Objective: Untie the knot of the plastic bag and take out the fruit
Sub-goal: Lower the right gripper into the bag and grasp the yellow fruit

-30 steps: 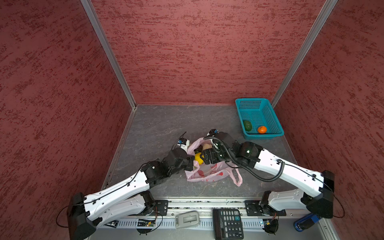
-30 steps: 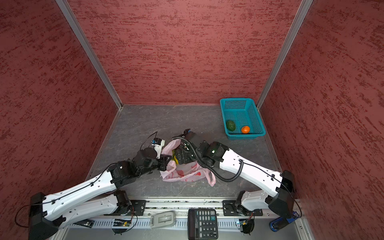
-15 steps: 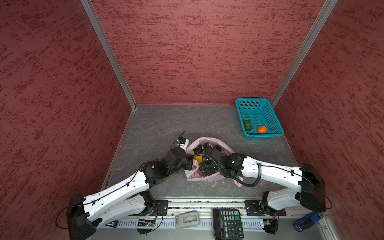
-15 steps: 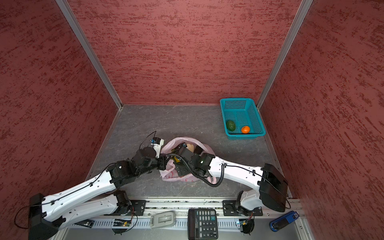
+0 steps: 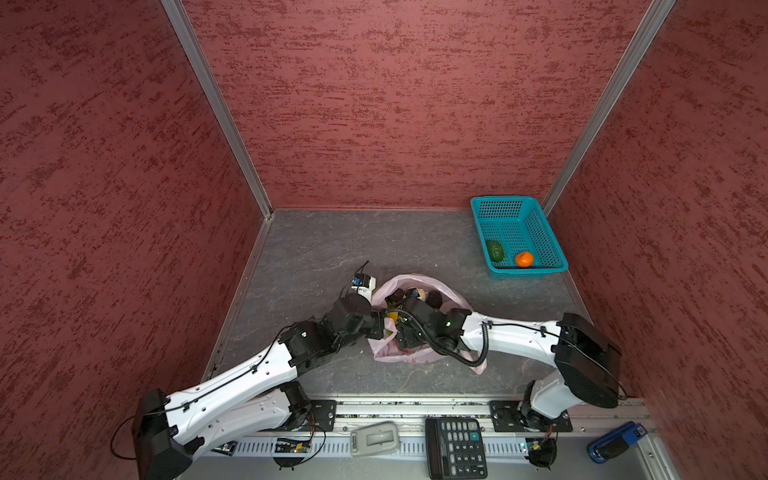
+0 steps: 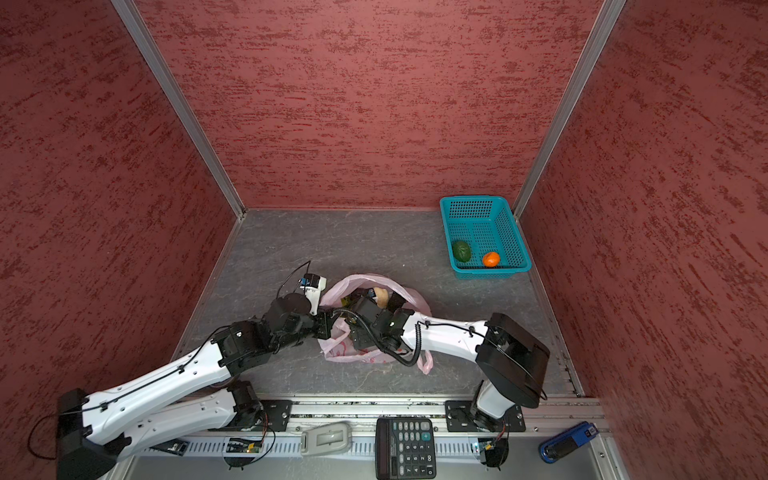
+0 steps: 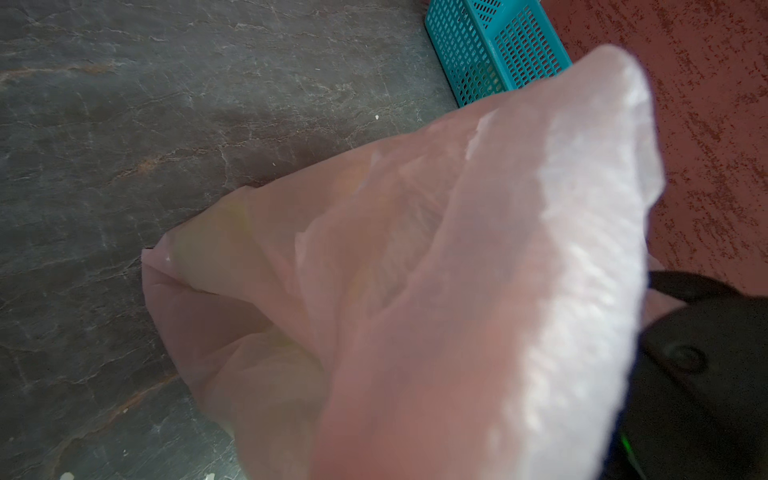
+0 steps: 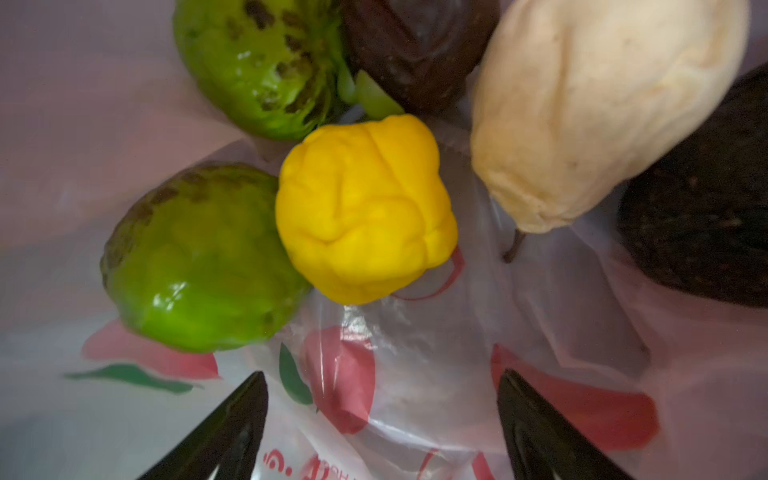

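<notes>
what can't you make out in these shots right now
left gripper fingertips: covered by the plastic bag film in the left wrist view, by its own wrist in both top views.
fruit count: right arm overlies the bag mouth in both top views; dark fruit cut off by the right wrist view's edge.
red print on the bag: blurred and cut off at the right wrist view's edge.
the knot: shows in no view.

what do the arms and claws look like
The left arm and right arm have white links, black joints and thin black cables. A thick black hose loops by the right wrist, beside a green light. The right claw has black pointed fingers.
</notes>
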`<state>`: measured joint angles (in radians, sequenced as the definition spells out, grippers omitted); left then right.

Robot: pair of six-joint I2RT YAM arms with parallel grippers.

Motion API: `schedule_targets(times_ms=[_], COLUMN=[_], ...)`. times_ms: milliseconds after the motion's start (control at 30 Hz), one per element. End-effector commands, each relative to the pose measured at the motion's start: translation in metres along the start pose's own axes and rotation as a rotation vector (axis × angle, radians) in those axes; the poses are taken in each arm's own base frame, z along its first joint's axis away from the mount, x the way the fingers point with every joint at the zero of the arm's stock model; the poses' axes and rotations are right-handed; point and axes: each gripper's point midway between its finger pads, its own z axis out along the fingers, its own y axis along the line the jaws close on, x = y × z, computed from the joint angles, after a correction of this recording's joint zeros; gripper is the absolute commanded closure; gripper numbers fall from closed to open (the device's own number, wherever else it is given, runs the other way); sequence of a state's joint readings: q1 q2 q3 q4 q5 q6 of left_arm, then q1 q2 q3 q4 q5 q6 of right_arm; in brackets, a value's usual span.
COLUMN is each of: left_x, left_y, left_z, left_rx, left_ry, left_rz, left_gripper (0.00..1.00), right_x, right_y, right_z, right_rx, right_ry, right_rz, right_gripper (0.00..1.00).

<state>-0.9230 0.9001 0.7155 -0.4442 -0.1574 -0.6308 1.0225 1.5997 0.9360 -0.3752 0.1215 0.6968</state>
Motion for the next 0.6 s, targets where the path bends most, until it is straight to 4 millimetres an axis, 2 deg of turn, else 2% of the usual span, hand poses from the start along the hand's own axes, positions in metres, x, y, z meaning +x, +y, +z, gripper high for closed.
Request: schedule_targets(times_ms=[0,167,300,567], left_x=[-0.012,-0.007,-0.003,0.001], left_y=[-0.01,-0.009,-0.008,-0.004], left_z=[-0.006,-0.004,-0.004,-0.004], left_rx=[0.036,0.046,0.047,0.043], left_ry=[-0.034,-0.019,-0.012,-0.005], left_rz=[0.007,0.005,0.004,0.003], left_gripper=[1.0,1.0,1.0,1.0], right_x=[-0.03,-0.056,-0.069,-0.066], right_y=[0.006,0.007,0.011,0.008], right_z=[0.003,0.009,0.017,0.042], right_rx=[-0.026,-0.069,-0.081,-0.067], right_ry=[-0.094,-0.153,-0.158,-0.119], right_rz=[0.131,0.222,0.243,0.291], right_gripper=[0.12,0.12,0.1,0.11])
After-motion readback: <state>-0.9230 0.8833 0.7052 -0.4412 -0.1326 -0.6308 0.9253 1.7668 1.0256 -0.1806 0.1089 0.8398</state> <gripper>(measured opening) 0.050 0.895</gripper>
